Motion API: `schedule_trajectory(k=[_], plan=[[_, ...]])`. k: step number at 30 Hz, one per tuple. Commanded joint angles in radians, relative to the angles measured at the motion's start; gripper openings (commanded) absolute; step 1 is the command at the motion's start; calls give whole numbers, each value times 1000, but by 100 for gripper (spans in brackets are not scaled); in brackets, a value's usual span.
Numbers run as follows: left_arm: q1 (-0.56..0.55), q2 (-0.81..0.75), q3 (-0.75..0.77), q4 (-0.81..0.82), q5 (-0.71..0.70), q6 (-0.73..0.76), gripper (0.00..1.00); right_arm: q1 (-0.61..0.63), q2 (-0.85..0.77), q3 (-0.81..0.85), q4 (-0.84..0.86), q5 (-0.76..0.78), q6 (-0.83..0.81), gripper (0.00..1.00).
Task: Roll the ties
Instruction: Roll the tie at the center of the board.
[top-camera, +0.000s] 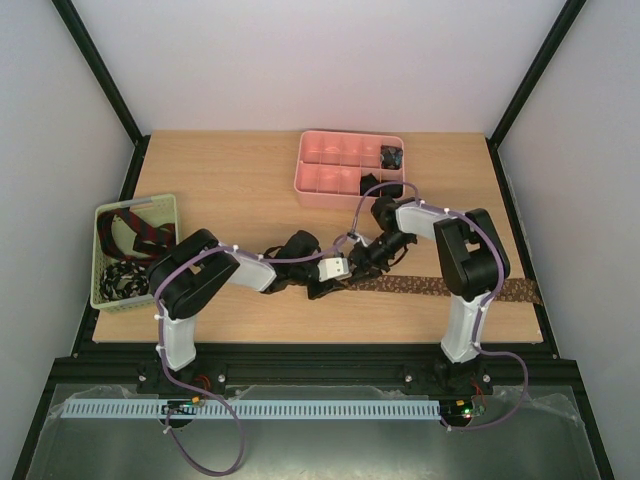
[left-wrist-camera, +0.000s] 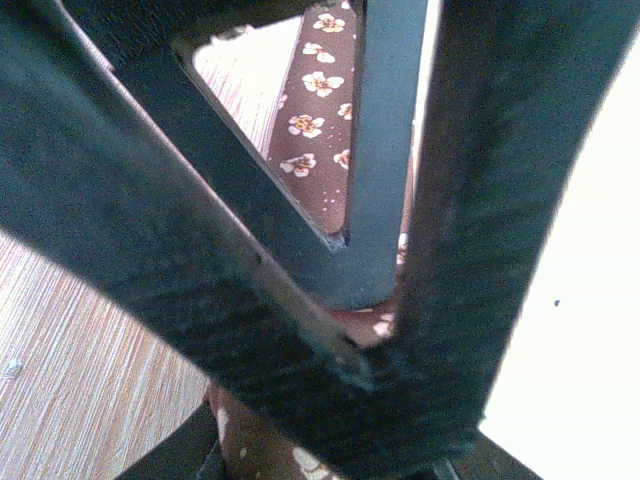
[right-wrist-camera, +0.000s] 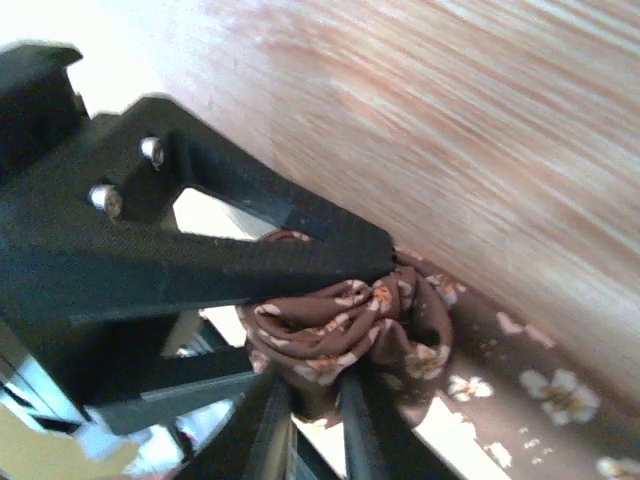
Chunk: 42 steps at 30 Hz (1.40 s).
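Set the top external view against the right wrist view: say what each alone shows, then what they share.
Only top external: the pink compartmented plastic tray, the pale green slotted basket, and the brown flower-print fabric necktie stretched flat rightwards. Only right wrist: that tie's end bunched into a loose coil against a black fingertip. Both: the tie on the wooden table.

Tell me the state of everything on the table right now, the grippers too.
Brown tie: left end rolled into a small coil, rest flat on the table.
Left gripper: open around the brown tie.
Right gripper: shut on the brown tie's coil.
Black coil: rolled, in the tray's back right compartment.
Basket: holds loose, unrolled ties.
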<state>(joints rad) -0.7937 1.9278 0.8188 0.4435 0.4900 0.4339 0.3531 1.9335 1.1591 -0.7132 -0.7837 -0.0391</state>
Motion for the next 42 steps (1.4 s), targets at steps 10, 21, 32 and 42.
schedule_trajectory(k=[10,21,32,42], plan=[[12,-6,-12,-70,-8,-42,77,-71,55,-80,-33,30,-36,1],[97,-290,-114,70,36,-276,99,-141,141,-75,-102,-32,-175,1],[3,-74,-74,176,137,6,99,-149,239,1,-205,-93,-240,1],[-26,95,19,197,36,82,94,-148,245,47,-246,-79,-253,1]])
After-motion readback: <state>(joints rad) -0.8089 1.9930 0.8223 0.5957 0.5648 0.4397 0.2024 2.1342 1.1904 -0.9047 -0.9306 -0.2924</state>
